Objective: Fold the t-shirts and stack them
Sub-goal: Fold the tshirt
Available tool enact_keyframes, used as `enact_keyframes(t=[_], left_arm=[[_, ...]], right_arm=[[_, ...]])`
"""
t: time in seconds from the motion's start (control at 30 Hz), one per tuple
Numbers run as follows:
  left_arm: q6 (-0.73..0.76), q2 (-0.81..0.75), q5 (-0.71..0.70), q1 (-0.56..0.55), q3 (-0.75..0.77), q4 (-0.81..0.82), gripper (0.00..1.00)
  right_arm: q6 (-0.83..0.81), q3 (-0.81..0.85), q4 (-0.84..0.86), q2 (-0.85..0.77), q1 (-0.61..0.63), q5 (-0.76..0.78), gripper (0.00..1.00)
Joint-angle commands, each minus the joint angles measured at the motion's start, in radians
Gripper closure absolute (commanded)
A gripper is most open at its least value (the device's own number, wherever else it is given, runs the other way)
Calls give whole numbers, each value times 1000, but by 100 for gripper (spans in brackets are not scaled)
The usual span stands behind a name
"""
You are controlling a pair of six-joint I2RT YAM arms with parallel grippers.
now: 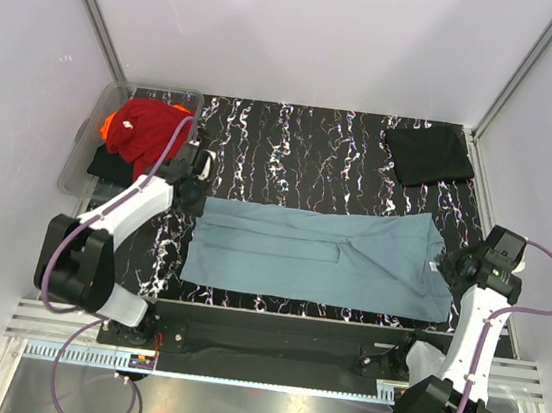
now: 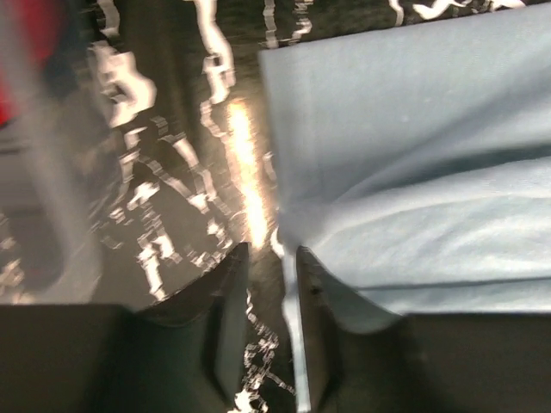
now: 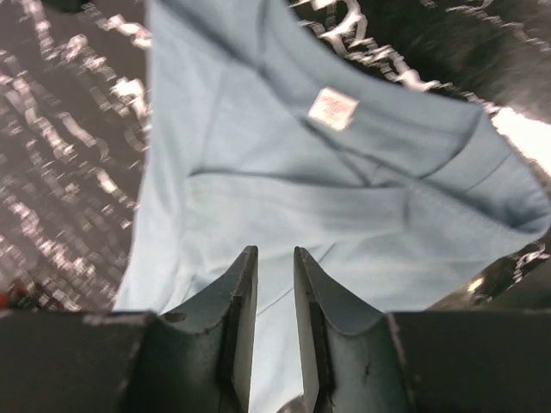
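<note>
A dusty teal-blue t-shirt (image 1: pixel 320 257) lies folded lengthwise in a long band across the near part of the table. My left gripper (image 1: pixel 199 202) sits at its far left corner. In the left wrist view the left gripper (image 2: pixel 271 249) stands open, and a thin edge of the teal t-shirt (image 2: pixel 413 172) runs loose through the gap. My right gripper (image 1: pixel 445 266) hovers at the band's right end. Seen from the right wrist, the right gripper (image 3: pixel 275 251) is open above the teal t-shirt (image 3: pixel 284 172), near its neck label (image 3: pixel 332 108). A folded black t-shirt (image 1: pixel 428 155) lies at the far right.
A clear plastic tub (image 1: pixel 87 148) stands at the far left and holds red (image 1: pixel 145 125), orange (image 1: pixel 110 126) and black shirts. The black marbled table (image 1: pixel 303 149) reaches white walls on three sides. A metal rail (image 1: pixel 257 360) runs along the near edge.
</note>
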Motion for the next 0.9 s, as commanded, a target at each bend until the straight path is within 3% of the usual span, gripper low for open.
enact_keyframes(t=[0.0, 0.13, 0.37, 0.53, 0.67, 0.87], left_arm=[[-11, -105, -120, -3, 47, -43, 64], [-41, -144, 30, -3, 107, -66, 62], [-130, 23, 356, -16, 168, 1, 66], [-125, 194, 304, -50, 180, 2, 66], [-145, 255, 247, -55, 160, -5, 67], [-182, 320, 28, -55, 169, -49, 69]], right_arm=[[-3, 128, -32, -36, -6, -115, 70], [13, 147, 63, -29, -4, -279, 74], [-99, 170, 153, 235, 92, -242, 75], [-109, 277, 167, 495, 284, -146, 76], [-96, 305, 201, 618, 287, -103, 76], [-158, 305, 212, 778, 287, 29, 75]])
